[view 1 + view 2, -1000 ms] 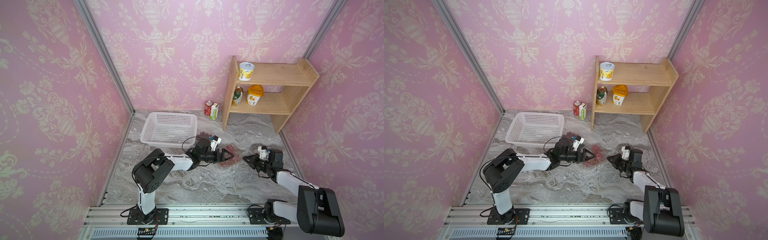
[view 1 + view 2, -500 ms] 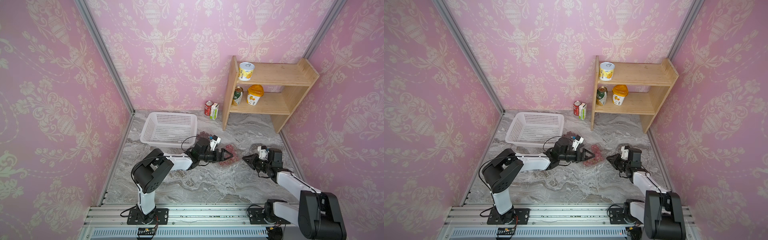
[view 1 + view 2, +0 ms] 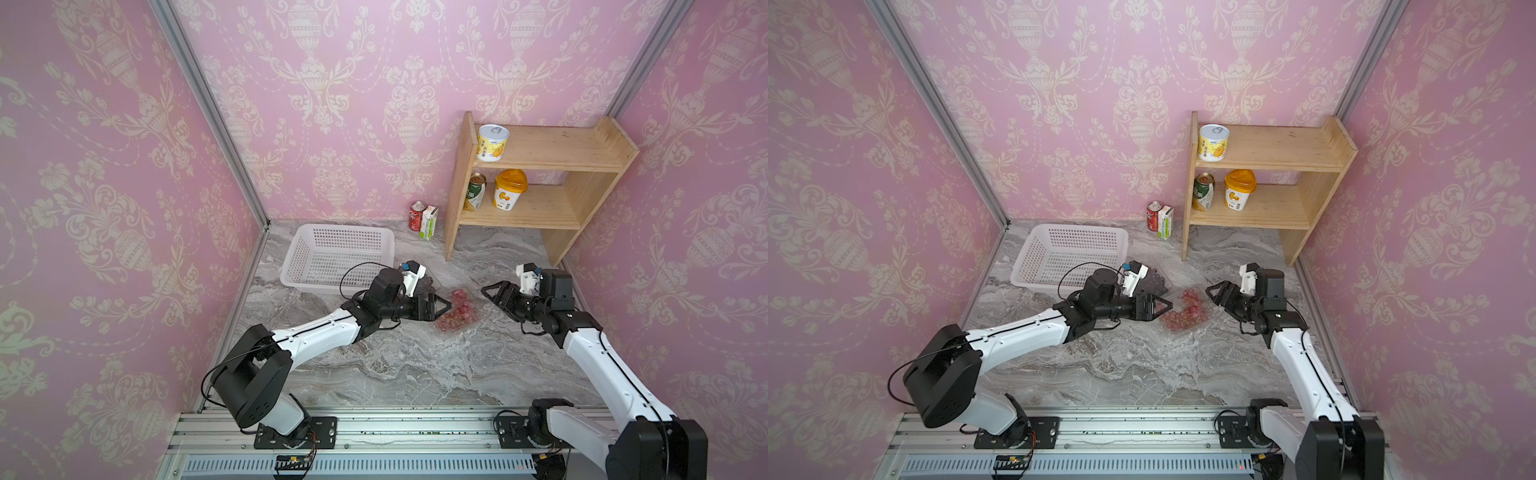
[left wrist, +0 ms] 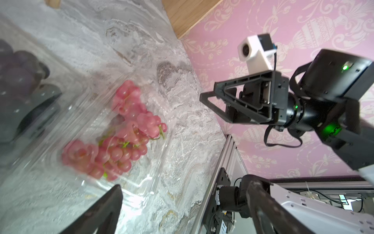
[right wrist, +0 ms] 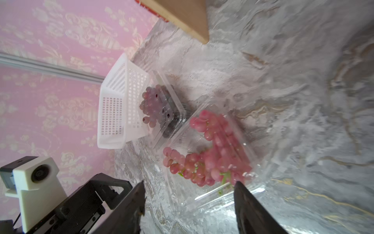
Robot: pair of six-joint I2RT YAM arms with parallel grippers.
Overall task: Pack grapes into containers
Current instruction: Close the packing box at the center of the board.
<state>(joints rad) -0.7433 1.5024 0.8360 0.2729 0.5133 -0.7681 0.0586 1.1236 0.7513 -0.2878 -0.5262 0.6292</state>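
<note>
Pink grapes are seen in an open container on the surface, between the left pincer and the right pincer. Both are spread open, and nothing is gripped by either.

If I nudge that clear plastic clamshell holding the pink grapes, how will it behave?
The thin clear plastic clamshell likely flexes and slides easily on the smooth marbled tabletop. Its pink grape bunch sprawls loosely inside, so grapes may shift or roll.
</note>
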